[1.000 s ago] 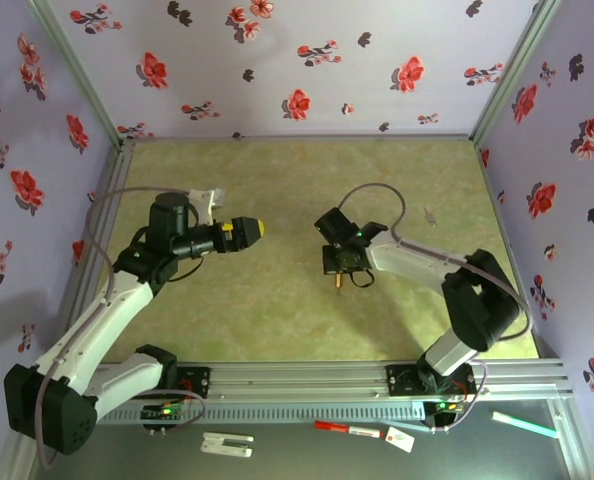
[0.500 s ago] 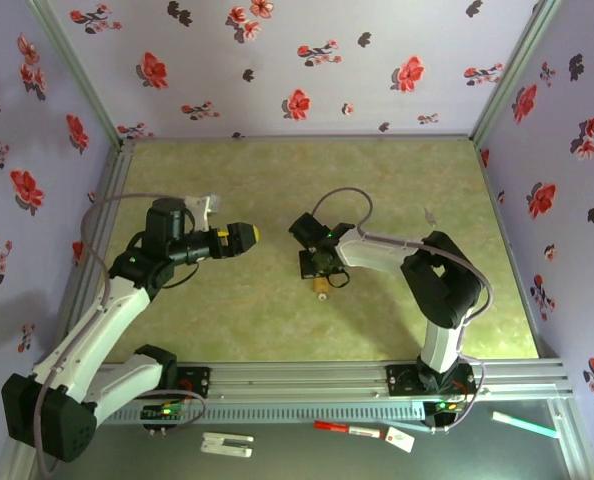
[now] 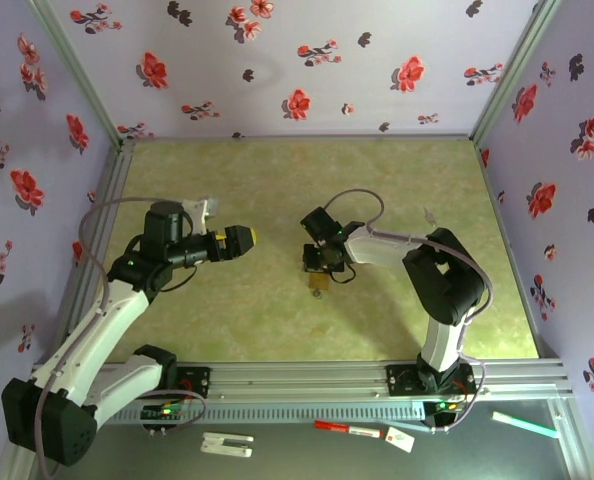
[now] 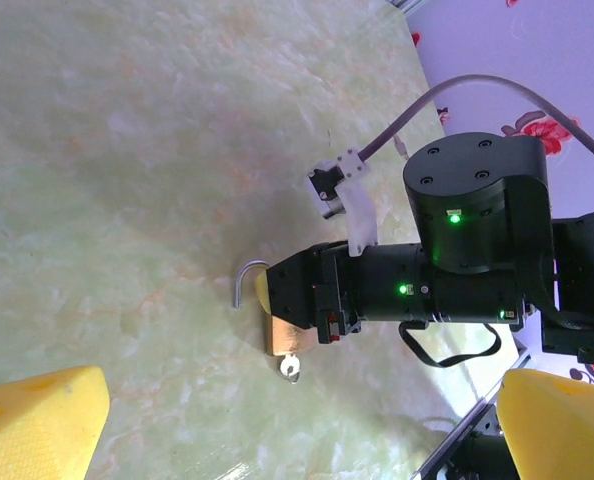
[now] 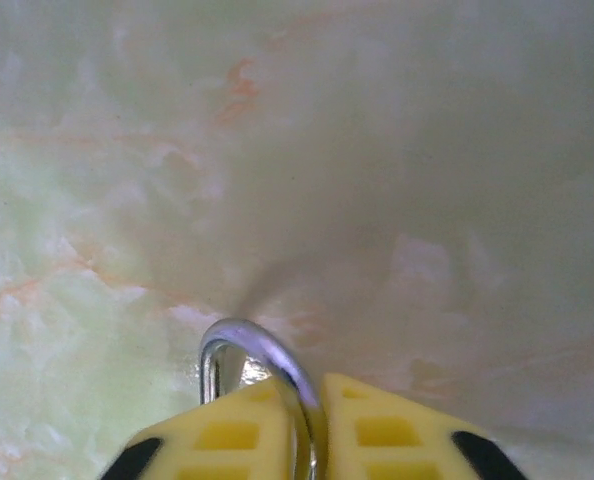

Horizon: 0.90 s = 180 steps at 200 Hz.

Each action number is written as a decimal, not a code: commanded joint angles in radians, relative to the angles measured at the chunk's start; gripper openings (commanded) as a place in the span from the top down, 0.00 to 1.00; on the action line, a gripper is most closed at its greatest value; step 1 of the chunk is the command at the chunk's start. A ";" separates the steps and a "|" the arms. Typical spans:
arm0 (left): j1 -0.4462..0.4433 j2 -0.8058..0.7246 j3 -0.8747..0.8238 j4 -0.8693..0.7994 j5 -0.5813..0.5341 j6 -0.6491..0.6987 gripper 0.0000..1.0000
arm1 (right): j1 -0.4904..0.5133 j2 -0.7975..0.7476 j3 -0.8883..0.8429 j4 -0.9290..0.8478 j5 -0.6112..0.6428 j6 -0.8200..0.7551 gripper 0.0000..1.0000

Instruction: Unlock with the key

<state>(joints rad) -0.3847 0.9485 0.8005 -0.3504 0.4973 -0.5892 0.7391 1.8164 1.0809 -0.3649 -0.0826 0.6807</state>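
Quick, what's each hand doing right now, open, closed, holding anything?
Left hand: open, holding nothing.
Right hand: closed on the padlock shackle.

Bare table (image 3: 277, 190) beyond the padlock (image 3: 319, 286)

bench (image 3: 277, 180): green marbled surface | walls (image 3: 277, 70): lilac, red-flower print | grey front ledge (image 3: 107, 450): white clip (image 3: 226, 444), red-white marker (image 3: 347, 429), pale-green pen (image 3: 524, 424), well apart
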 commanded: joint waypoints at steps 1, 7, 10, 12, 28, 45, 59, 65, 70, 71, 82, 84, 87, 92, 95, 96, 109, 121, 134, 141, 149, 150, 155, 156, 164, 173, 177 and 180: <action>0.014 -0.025 0.004 -0.018 -0.005 0.011 0.00 | -0.009 -0.024 0.024 -0.034 0.004 -0.023 0.73; 0.014 -0.025 0.008 -0.021 -0.005 0.009 0.00 | -0.010 -0.035 0.028 -0.043 0.004 -0.027 0.70; 0.016 -0.026 0.011 -0.024 -0.004 0.008 0.00 | -0.012 -0.042 0.033 -0.047 0.003 -0.031 0.68; 0.016 -0.025 0.012 -0.024 -0.004 0.007 0.00 | -0.013 -0.046 0.037 -0.052 0.003 -0.035 0.66; 0.019 -0.025 0.031 -0.035 -0.005 0.002 0.00 | -0.016 -0.082 0.071 -0.113 0.020 -0.060 0.57; 0.025 -0.024 0.062 -0.053 -0.007 -0.004 0.00 | -0.022 -0.154 0.111 -0.186 0.037 -0.102 0.48; 0.029 -0.027 0.094 -0.066 -0.010 -0.008 0.00 | -0.035 -0.249 0.125 -0.229 0.044 -0.131 0.35; 0.031 -0.029 0.109 -0.070 -0.013 -0.009 0.00 | -0.046 -0.294 0.132 -0.252 0.054 -0.146 0.30; 0.032 -0.030 0.121 -0.075 -0.016 -0.010 0.00 | -0.057 -0.324 0.140 -0.279 0.065 -0.157 0.26; 0.033 -0.030 0.124 -0.075 -0.017 -0.010 0.00 | -0.060 -0.335 0.142 -0.284 0.067 -0.159 0.25; 0.035 -0.031 0.157 -0.082 -0.020 -0.008 0.00 | -0.092 -0.404 0.171 -0.355 0.108 -0.181 0.20; 0.035 -0.030 0.162 -0.083 -0.021 -0.008 0.00 | -0.098 -0.416 0.176 -0.369 0.117 -0.190 0.19; 0.035 -0.031 0.172 -0.085 -0.021 -0.007 0.00 | -0.108 -0.443 0.185 -0.389 0.131 -0.199 0.18; 0.036 -0.030 0.190 -0.086 -0.021 -0.005 0.00 | -0.126 -0.480 0.199 -0.425 0.159 -0.212 0.16; 0.036 -0.030 0.198 -0.087 -0.023 -0.005 0.00 | -0.137 -0.500 0.207 -0.444 0.174 -0.220 0.15; 0.036 -0.031 0.203 -0.088 -0.022 -0.004 0.00 | -0.141 -0.508 0.210 -0.451 0.181 -0.221 0.14; 0.037 -0.030 0.245 -0.088 -0.025 -0.002 0.00 | -0.203 -0.592 0.236 -0.531 0.237 -0.243 0.09; 0.038 -0.031 0.275 -0.087 -0.028 0.003 0.00 | -0.288 -0.659 0.242 -0.585 0.241 -0.247 0.09; 0.037 -0.032 0.298 -0.083 -0.031 0.010 0.00 | -0.397 -0.715 0.234 -0.624 0.203 -0.250 0.09; 0.038 -0.033 0.308 -0.080 -0.031 0.013 0.00 | -0.450 -0.736 0.226 -0.635 0.179 -0.253 0.09; 0.038 -0.031 0.315 -0.075 -0.031 0.016 0.00 | -0.497 -0.752 0.214 -0.646 0.155 -0.256 0.09; 0.038 -0.031 0.316 -0.075 -0.032 0.017 0.00 | -0.502 -0.754 0.212 -0.647 0.152 -0.256 0.09; 0.038 -0.030 0.320 -0.073 -0.032 0.020 0.00 | -0.534 -0.759 0.205 -0.649 0.138 -0.256 0.09; 0.037 -0.030 0.320 -0.073 -0.032 0.020 0.00 | -0.539 -0.758 0.203 -0.649 0.135 -0.255 0.09; 0.038 -0.028 0.324 -0.071 -0.032 0.022 0.00 | -0.579 -0.758 0.188 -0.648 0.111 -0.251 0.10; 0.037 -0.028 0.327 -0.072 -0.032 0.023 0.00 | -0.626 -0.751 0.168 -0.632 0.076 -0.242 0.10; 0.038 -0.027 0.326 -0.072 -0.032 0.024 0.00 | -0.649 -0.744 0.156 -0.617 0.056 -0.237 0.10; 0.038 -0.027 0.327 -0.073 -0.032 0.024 0.00 | -0.670 -0.739 0.147 -0.603 0.039 -0.232 0.11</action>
<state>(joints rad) -0.3550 0.9279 1.1007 -0.4267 0.4709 -0.5926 0.1669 1.0393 1.2919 -0.9314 0.0601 0.4522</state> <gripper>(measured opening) 0.997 0.899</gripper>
